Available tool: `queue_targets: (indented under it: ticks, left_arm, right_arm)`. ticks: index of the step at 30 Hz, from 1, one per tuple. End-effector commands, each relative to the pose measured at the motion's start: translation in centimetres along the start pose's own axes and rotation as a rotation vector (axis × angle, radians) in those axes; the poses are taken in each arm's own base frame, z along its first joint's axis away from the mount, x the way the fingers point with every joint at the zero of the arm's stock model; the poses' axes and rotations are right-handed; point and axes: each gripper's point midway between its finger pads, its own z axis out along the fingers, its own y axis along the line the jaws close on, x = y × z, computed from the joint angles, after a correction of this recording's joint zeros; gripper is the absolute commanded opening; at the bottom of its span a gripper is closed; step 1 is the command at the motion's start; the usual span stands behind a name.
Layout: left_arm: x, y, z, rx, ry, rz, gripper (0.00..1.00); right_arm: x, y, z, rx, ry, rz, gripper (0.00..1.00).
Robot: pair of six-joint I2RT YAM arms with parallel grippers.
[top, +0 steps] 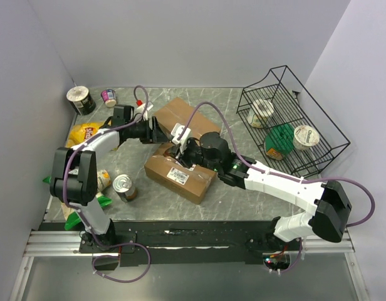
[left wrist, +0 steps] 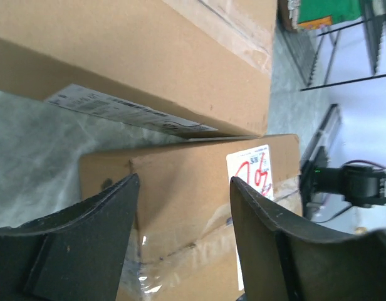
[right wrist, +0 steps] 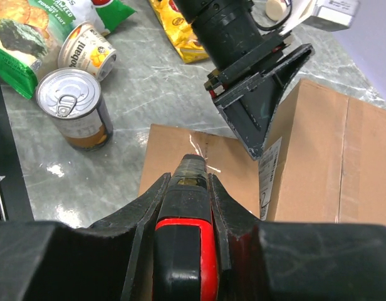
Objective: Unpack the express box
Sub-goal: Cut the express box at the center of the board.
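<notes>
A small taped cardboard box (top: pixel 180 174) with a shipping label lies at the table's middle, and a larger box (top: pixel 182 115) stands behind it. My right gripper (top: pixel 180 152) is shut on a black and red box cutter (right wrist: pixel 187 219), whose tip rests on the small box's top (right wrist: pixel 168 150) at the tape seam. My left gripper (top: pixel 160 132) is open, its fingers (left wrist: pixel 86 238) spread over the small box's taped top (left wrist: pixel 180 188), close to the larger box (left wrist: pixel 149 56). It also shows in the right wrist view (right wrist: pixel 252 122), pointing down just beyond the cutter's tip.
A tin can (top: pixel 125 187), a yogurt cup (top: pixel 103 180) and a green snack bag (top: pixel 74 216) lie at front left. A yellow chips bag (top: pixel 83 133) and two cups (top: pixel 81 99) sit at the back left. A black wire basket (top: pixel 318 153) holding containers stands at the right.
</notes>
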Motion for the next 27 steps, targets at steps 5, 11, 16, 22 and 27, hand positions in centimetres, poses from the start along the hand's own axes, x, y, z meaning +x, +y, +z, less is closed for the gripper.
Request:
queue_targets:
  ticks: [5,11,16,22,27]
  left_arm:
    - [3.0,3.8,0.7,-0.107,0.120,0.025,0.66]
    - [4.6,5.3,-0.3,-0.217,0.131,-0.013,0.63]
    - [5.4,6.4,-1.9,-0.294,0.104,-0.043,0.60]
    - [5.6,6.5,-2.2,-0.297,0.095,-0.070,0.57]
    - [5.8,6.8,-1.9,-0.295,0.106,-0.091,0.56]
  right_arm:
    - [-0.4,-0.6,0.8,0.019,-0.035,-0.037,0.00]
    - [0.7,-0.7,2.1,0.028,-0.034,-0.052,0.00]
    - [0.7,1.0,2.2,-0.067,-0.048,-0.048,0.00]
    - [0.1,1.3,2.5,-0.075,-0.097,-0.033,0.00]
    - [0.1,0.4,3.9,-0.025,-0.116,-0.047,0.00]
